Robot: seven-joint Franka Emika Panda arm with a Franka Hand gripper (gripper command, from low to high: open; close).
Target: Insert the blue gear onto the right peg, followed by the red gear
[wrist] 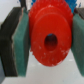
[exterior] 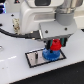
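Exterior view
Arm: 1 Franka gripper (exterior: 54, 46) reaches down over the black-rimmed grey plate (exterior: 34, 59) on the white table (exterior: 15, 72).
Red gear (exterior: 54, 46): held between the fingers, right above the blue gear (exterior: 50, 54); whether they touch cannot be told.
Blue gear: lies flat on the plate toward the exterior view's right, so it looks already seated on the right peg, whose dark tip shows above it.
Twin peg: too small and blurred to make out.

Wrist view
Red gear (wrist: 50, 36): fills the picture, its centre bore dark and open, teeth showing along the rim.
Pads (wrist: 21, 45): 2 teal pads press the smooth hub from opposite sides, closed to the hub's width.

Handling, as a judgement
Weight: light moulded plastic, stiff, not fragile.
Slip: glossy face, and the pads grip the smooth hub, not the teeth.
Hold: across the hub, as now, leaving the bore free for the peg.
Risk: a tilted gear would jam on the peg.
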